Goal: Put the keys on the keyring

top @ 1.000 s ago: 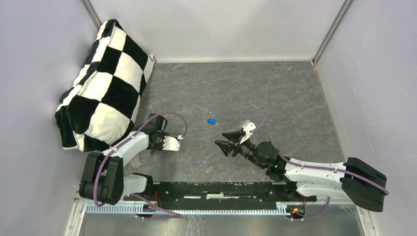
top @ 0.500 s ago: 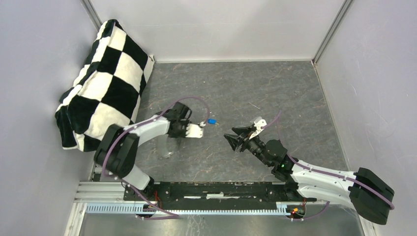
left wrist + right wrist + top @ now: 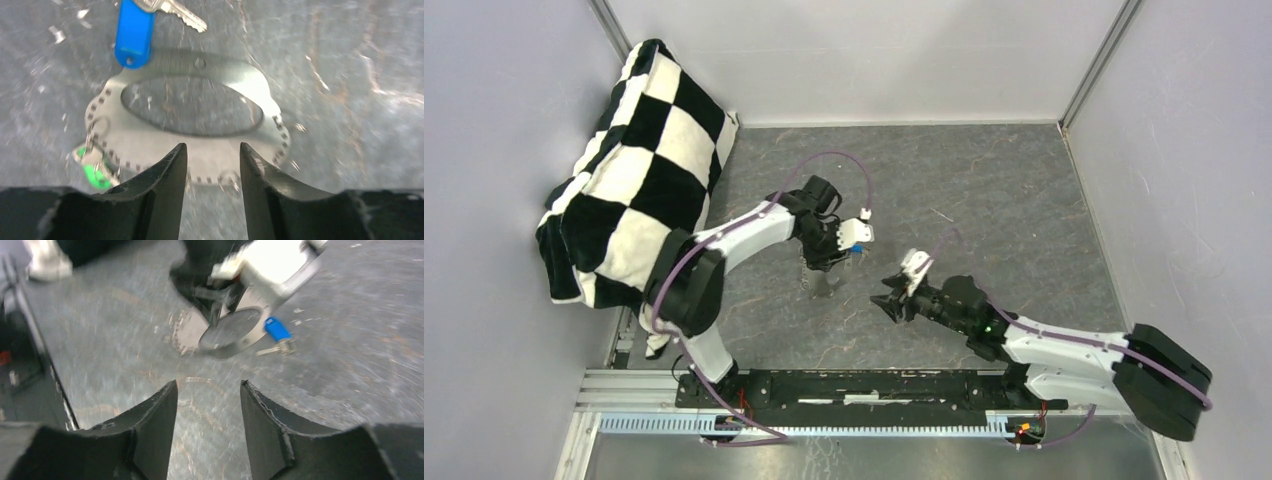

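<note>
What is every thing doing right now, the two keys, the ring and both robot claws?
keyring: its near rim is at the left gripper's open fingers.
green key: seems hooked on the keyring's edge.
blue key: lying loose on the table, not threaded on.
left gripper: partly open at the keyring.
right gripper: open, empty.

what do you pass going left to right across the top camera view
checkered cushion → left arm → right arm; the blue key overlaps the left arm's jaws, so it's left out
</note>
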Tool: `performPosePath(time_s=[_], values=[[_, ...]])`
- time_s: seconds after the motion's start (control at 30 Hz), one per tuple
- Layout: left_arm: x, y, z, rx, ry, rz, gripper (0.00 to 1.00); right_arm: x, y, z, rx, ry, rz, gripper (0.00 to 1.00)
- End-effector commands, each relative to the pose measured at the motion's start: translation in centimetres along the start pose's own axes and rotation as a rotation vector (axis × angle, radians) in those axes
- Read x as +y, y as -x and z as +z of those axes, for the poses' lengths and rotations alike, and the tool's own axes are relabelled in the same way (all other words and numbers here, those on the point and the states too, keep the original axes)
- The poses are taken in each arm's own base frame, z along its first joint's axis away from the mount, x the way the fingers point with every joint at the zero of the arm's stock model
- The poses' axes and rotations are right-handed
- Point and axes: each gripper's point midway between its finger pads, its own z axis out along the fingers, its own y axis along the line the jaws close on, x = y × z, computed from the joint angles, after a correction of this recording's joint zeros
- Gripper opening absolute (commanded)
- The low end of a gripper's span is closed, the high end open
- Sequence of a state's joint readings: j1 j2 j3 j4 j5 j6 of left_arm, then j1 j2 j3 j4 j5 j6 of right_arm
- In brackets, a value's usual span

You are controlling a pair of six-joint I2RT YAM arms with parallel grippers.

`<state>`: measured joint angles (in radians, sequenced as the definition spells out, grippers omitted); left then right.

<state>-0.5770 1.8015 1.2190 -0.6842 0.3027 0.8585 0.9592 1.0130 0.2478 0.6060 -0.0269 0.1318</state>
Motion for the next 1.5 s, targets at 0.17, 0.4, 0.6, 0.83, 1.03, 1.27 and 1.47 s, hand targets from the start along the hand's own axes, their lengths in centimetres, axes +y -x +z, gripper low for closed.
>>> performPosePath(time_s=[0.17,0.4,0.6,0.83,1.03,1.27,1.47], values=[[-1.6,0.1,-13.0,-0.217,0.094,-0.123,0.62,4.5,-0.9,4.8,0.153,0.506,-0.652,0.49],[1.8,-3.1,-18.8,-0.385,0.250,-0.285,0.99,4.9,-4.6,8.8,0.270,0.670,-0.813,0.48],[3.7,-3.9,-19.6,-0.469,0.300,-0.380,1.00,4.2,-6.5,11.8,0.333,0.678,-0.922,0.46],[3.9,-4.2,-19.0,-0.494,0.304,-0.395,1.00,3.0,-8.3,13.8,0.400,0.644,-1.035,0.42],[3.7,-4.0,-18.6,-0.505,0.275,-0.398,1.00,1.8,-9.3,14.3,0.454,0.628,-1.099,0.37],[3.7,-4.3,-18.7,-0.489,0.280,-0.380,1.00,1.3,-10.8,13.6,0.530,0.667,-1.111,0.31],[3.7,-4.1,-19.0,-0.492,0.284,-0.375,0.99,1.1,-12.0,12.6,0.606,0.705,-1.092,0.22]])
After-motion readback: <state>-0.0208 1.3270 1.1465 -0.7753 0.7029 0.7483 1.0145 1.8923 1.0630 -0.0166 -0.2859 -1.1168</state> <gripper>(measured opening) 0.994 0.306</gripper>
